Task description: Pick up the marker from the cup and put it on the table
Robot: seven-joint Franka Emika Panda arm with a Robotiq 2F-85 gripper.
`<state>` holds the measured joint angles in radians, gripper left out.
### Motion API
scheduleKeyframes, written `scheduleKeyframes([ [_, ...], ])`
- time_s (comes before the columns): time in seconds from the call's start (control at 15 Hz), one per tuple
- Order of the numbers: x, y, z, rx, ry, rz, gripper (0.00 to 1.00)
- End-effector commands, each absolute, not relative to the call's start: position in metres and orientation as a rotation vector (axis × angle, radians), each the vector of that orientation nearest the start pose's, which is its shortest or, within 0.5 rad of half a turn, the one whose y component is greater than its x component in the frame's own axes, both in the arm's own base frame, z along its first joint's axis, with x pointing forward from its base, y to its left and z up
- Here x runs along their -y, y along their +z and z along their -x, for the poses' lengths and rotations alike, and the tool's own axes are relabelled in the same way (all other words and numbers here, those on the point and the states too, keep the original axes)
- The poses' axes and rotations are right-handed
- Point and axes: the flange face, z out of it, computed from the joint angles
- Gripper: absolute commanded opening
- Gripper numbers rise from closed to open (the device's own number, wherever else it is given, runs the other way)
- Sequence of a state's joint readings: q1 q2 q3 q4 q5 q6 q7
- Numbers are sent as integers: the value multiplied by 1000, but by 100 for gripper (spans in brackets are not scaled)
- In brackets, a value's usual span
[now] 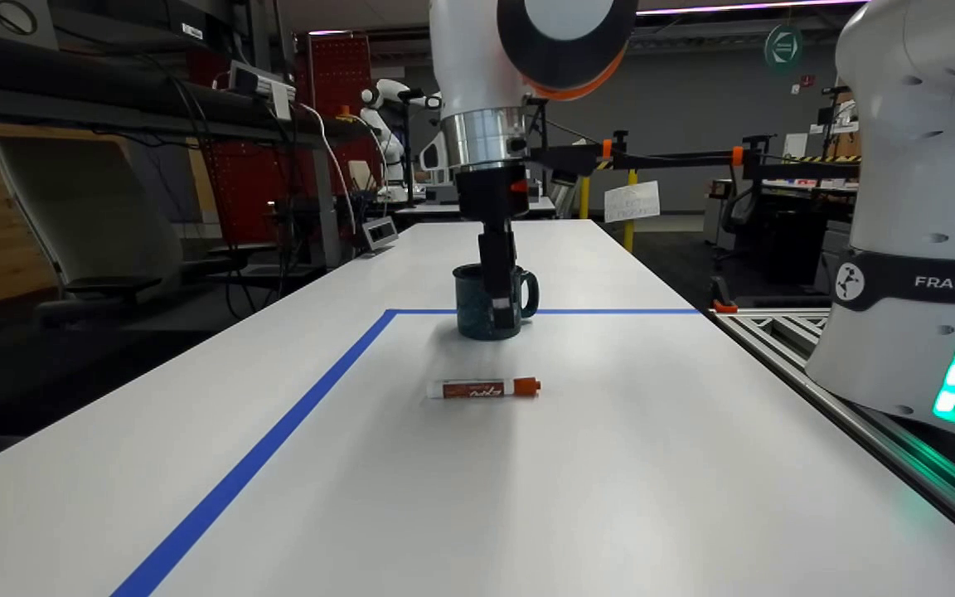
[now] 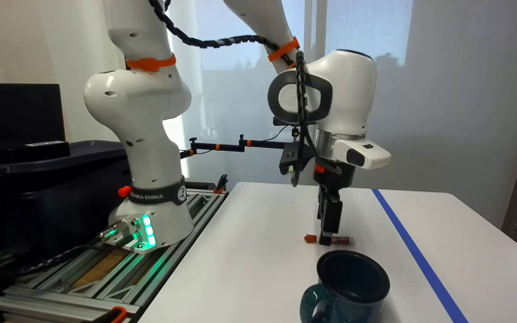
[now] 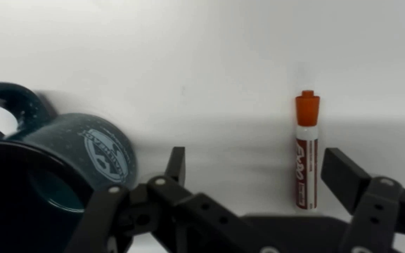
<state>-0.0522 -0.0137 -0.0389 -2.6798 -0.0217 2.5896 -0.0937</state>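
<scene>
Beside the mug [image 2: 348, 287], apart from its wall, the marker [image 3: 307, 151] lies flat on the white table [image 1: 652, 464]. My gripper [image 3: 257, 163] points down near the mug, its fingers [image 3: 345, 181] spread apart; in the wrist view the marker shows between them, close to the one farther from the mug, while the mug's wall sits just beside the other. My fingertips do not touch the table. The mug's handle [image 2: 314, 292] points to the side where my arm's base [image 2: 168, 220] stands. Blue tape [image 1: 282, 431] runs along the opposite side of the mug, and past that stands a chair [image 1: 92, 215].
</scene>
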Motion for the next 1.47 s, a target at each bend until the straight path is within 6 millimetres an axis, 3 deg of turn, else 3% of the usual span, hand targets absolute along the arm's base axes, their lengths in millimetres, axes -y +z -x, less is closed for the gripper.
scheduleKeyframes([
  [0.0,35,268,-393,-142,202,3172,100],
  [0.33,37,295,-389,-135,278,3151,100],
  [0.8,41,315,-385,-96,208,3168,100],
  [0.93,38,307,-392,-115,216,3153,100],
  [1.4,39,309,-390,-107,225,3156,100],
])
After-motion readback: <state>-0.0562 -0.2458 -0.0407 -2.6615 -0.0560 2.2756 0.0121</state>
